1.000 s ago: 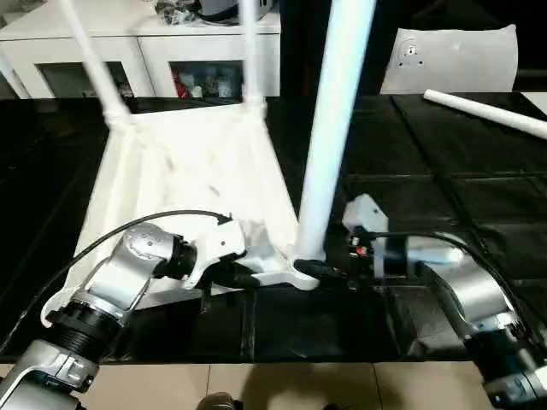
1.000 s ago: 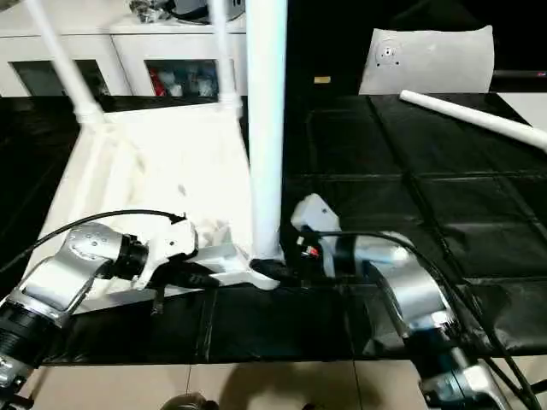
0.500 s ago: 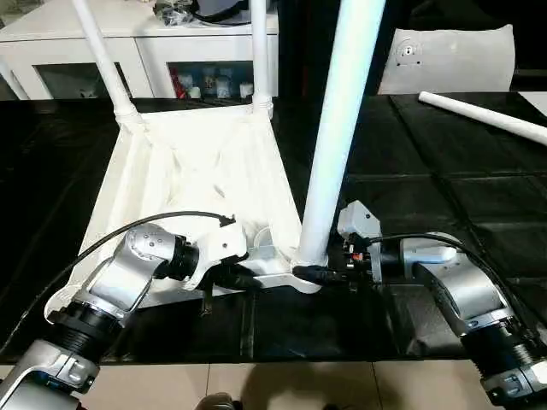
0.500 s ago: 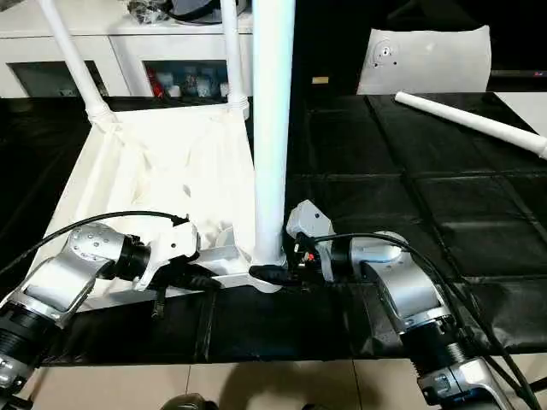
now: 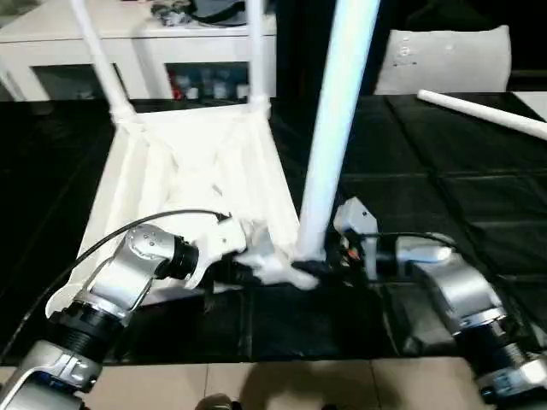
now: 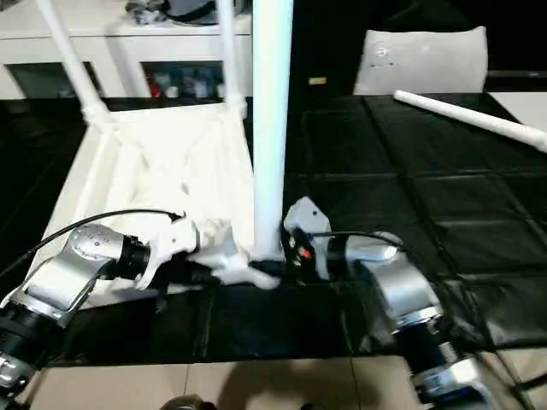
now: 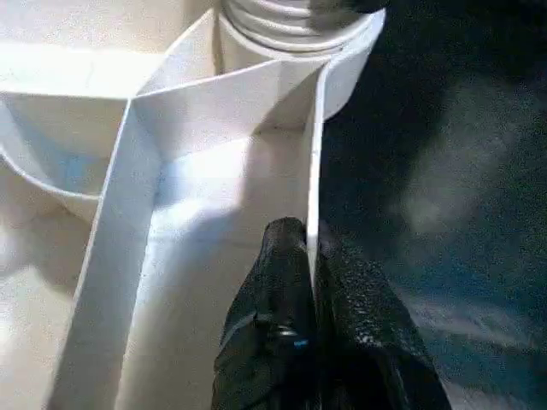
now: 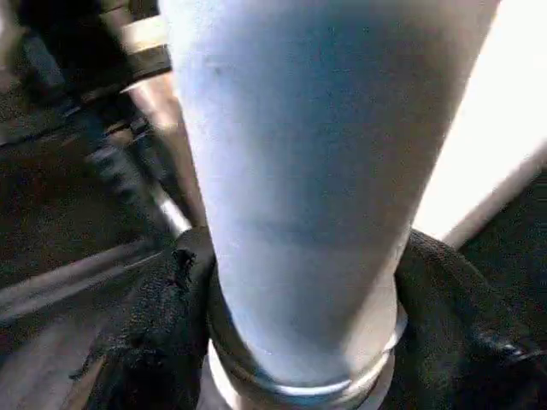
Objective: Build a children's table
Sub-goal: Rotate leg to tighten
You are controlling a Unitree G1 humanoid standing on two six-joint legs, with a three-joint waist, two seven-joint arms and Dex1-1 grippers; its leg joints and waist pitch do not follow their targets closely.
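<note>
The white plastic rectangular table top (image 5: 184, 184) lies ribbed side up on the black worktop (image 5: 444, 196), two long white tube legs standing at its 12 o'clock corners. The right end effector (image 8: 299, 342) clasps a third leg (image 5: 329, 137) at the near socket, the left end effector (image 7: 312, 282) pinches a rib beside it, and the fourth leg (image 5: 479, 113) lies loose at 2 o'clock. How deep that third leg sits, I cannot tell; all tops are cut off.

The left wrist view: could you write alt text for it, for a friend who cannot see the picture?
The left pincer, two black fingers, is pinched shut on a thin upright rib of the white table top's underside. Just beyond it, a leg's ridged end sits in the round corner socket; a dark mat lies alongside.
</note>
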